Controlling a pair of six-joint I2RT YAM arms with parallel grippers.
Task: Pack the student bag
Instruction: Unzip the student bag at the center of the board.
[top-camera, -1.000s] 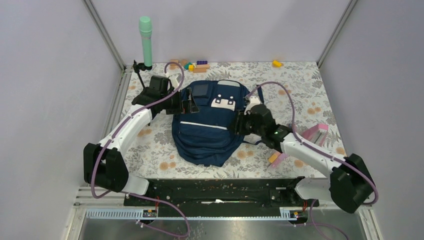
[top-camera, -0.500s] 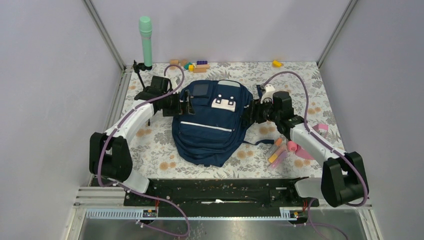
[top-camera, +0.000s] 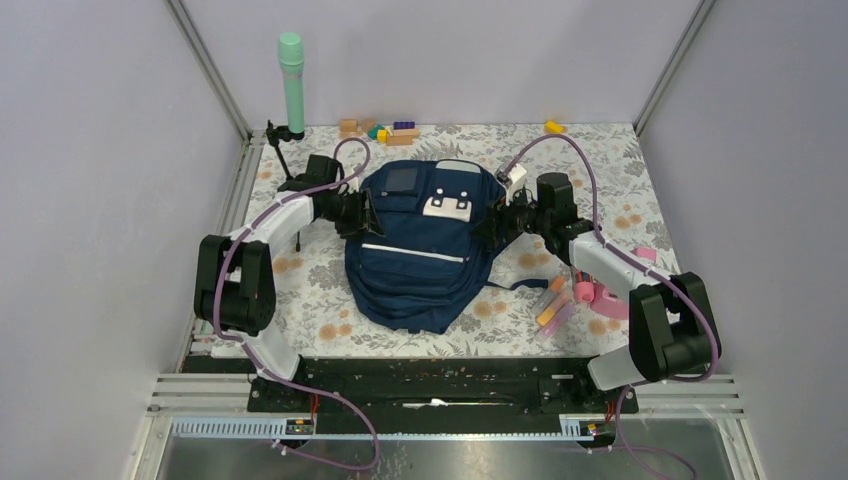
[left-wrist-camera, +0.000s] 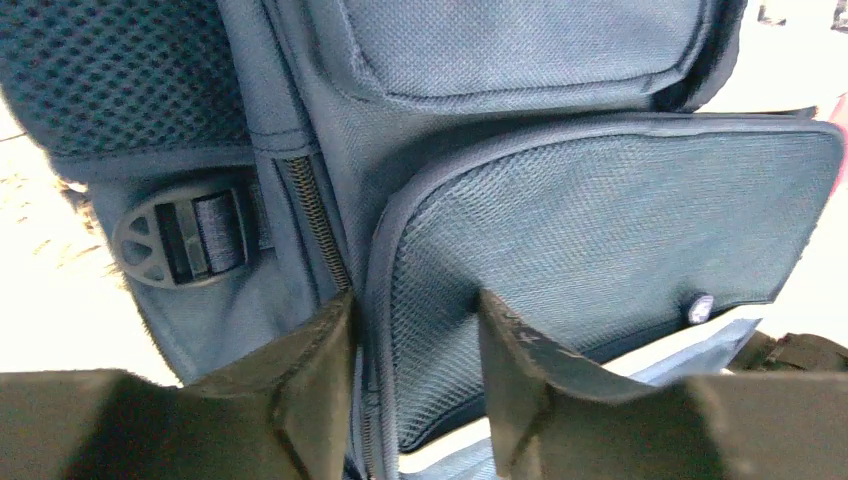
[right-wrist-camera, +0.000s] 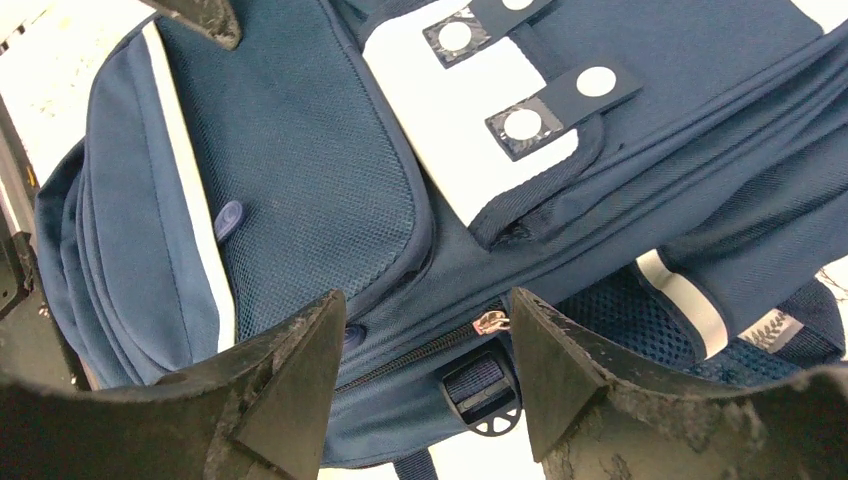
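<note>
A floral-patterned table (top-camera: 300, 300) fills the floor of a booth with plain lilac-grey walls. At the lower edge of the overhead view, the two arms rise from a black base rail and reach up the frame.

To the lower right of centre lie a few small pink and orange items (top-camera: 560, 300). The student bag (top-camera: 420, 260) lies flat in the middle of the table. It is navy fabric with a pale stripe (top-camera: 405, 250) across its front and a white patch (top-camera: 447, 205) bearing two dark tabs with pale dots.

The left gripper (top-camera: 362, 212) presses against the bag's left flank. Its wrist camera shows the jaws partly apart, straddling the piped edge of a mesh pocket (left-wrist-camera: 600, 230) beside a zip (left-wrist-camera: 315, 230) and a grey buckle (left-wrist-camera: 185, 240). The fabric between them lies flat and is not pinched.

The right gripper (top-camera: 490, 225) sits at the bag's right flank, jaws wide and holding nothing, with a zip pull (right-wrist-camera: 492, 322) in the gap.

Along the top edge of the table stand coloured blocks (top-camera: 385, 130) and a yellow block (top-camera: 553, 127). At upper left is a mint-green cylinder (top-camera: 291, 85).
</note>
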